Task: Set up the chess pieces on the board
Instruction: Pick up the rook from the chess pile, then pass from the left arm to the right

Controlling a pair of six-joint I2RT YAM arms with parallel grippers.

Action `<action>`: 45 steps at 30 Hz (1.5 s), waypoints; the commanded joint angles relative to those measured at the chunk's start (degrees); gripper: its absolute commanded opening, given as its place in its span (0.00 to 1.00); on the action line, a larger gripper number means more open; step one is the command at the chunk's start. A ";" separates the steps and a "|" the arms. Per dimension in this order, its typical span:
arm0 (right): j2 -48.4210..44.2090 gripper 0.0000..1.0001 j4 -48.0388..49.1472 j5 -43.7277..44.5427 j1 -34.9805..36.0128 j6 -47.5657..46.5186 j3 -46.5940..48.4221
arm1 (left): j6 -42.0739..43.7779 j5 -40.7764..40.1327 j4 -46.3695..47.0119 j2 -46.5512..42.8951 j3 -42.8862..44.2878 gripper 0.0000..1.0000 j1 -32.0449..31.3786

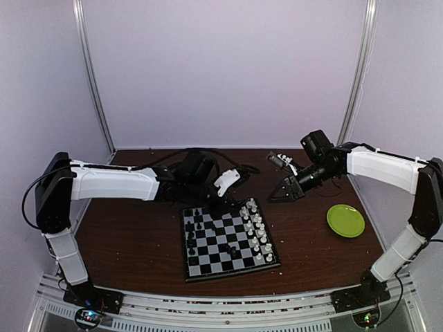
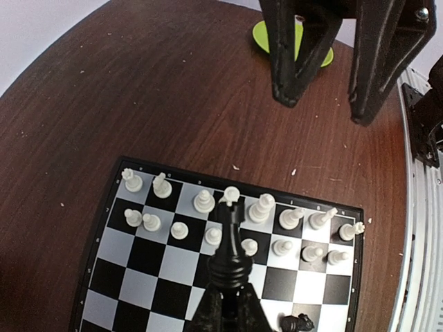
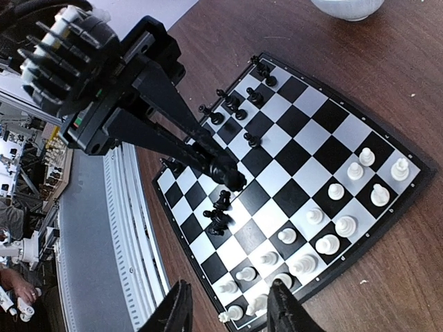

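The board (image 1: 232,271) lies at the table's middle; it also shows in the left wrist view (image 2: 149,256) and the right wrist view (image 3: 304,111). White chess pieces (image 1: 256,228) stand in two rows along its right side (image 2: 204,202) (image 3: 336,221). Several black pieces (image 1: 195,225) stand at its left side (image 3: 235,104). Two black pieces (image 3: 220,214) lie near the middle. My left gripper (image 2: 232,287) is shut on a tall black piece (image 2: 232,235) held above the board (image 3: 232,178). My right gripper (image 3: 232,311) is open and empty, beyond the board's right edge (image 1: 277,196).
A green plate (image 1: 345,220) sits right of the board, also seen past the right fingers (image 2: 294,41). A white bowl (image 3: 346,5) stands beyond the board's far side. Pale crumbs dot the wooden table (image 2: 173,104).
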 commanded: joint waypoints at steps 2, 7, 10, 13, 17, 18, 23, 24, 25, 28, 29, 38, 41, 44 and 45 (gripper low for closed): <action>4.84 0.37 2.36 -0.14 2.81 2.71 2.60 | -0.15 0.04 0.00 -2.27 -2.03 0.00 0.30; 6.25 0.37 3.15 -0.68 3.63 3.36 2.15 | 1.45 -3.20 -3.44 -3.56 -6.52 0.00 0.30; 5.69 0.37 3.19 0.12 3.54 2.54 1.15 | 1.61 -3.89 -1.66 -3.35 -9.30 0.00 0.30; 5.31 0.37 3.27 0.19 3.53 2.48 0.47 | 1.31 -4.69 -1.91 -0.51 -8.00 0.00 0.26; 4.26 0.37 2.31 0.78 3.51 1.57 0.12 | 1.72 -5.14 -6.38 4.46 -3.80 0.00 0.32; 4.02 0.37 2.28 0.95 3.49 1.36 0.03 | 1.95 -5.33 -7.31 5.19 -3.03 0.00 0.28; 3.16 0.37 2.61 1.28 3.45 1.04 -1.07 | 2.18 -5.89 -8.72 6.91 -1.72 0.00 0.25; 3.18 0.37 2.69 1.23 3.45 1.14 -1.15 | 2.12 -5.83 -9.07 7.34 -1.40 0.00 0.27; 3.19 0.37 2.75 1.13 3.43 1.15 -1.30 | 2.06 -5.82 -9.52 7.73 -0.87 0.00 0.22; 3.41 0.37 2.91 0.87 3.45 1.18 -1.24 | 1.79 -5.87 -11.40 9.46 1.08 0.01 0.21; 3.37 0.37 2.89 0.84 3.45 1.21 -1.18 | 1.69 -5.80 -11.75 9.86 1.55 0.03 0.21; 3.02 0.37 2.96 0.59 3.45 0.85 -1.81 | 1.92 -5.18 -15.55 12.00 6.03 0.21 0.08; 2.97 0.37 3.15 0.33 3.36 0.85 -2.04 | 2.18 -5.21 -16.47 12.41 6.95 0.23 -0.09; 2.69 0.37 3.32 0.26 3.28 0.86 -2.26 | 2.36 -5.46 -17.98 13.04 8.10 0.23 -0.21; 2.62 0.37 3.32 0.23 3.27 0.88 -2.26 | 2.45 -5.56 -18.65 13.36 8.55 0.22 -0.22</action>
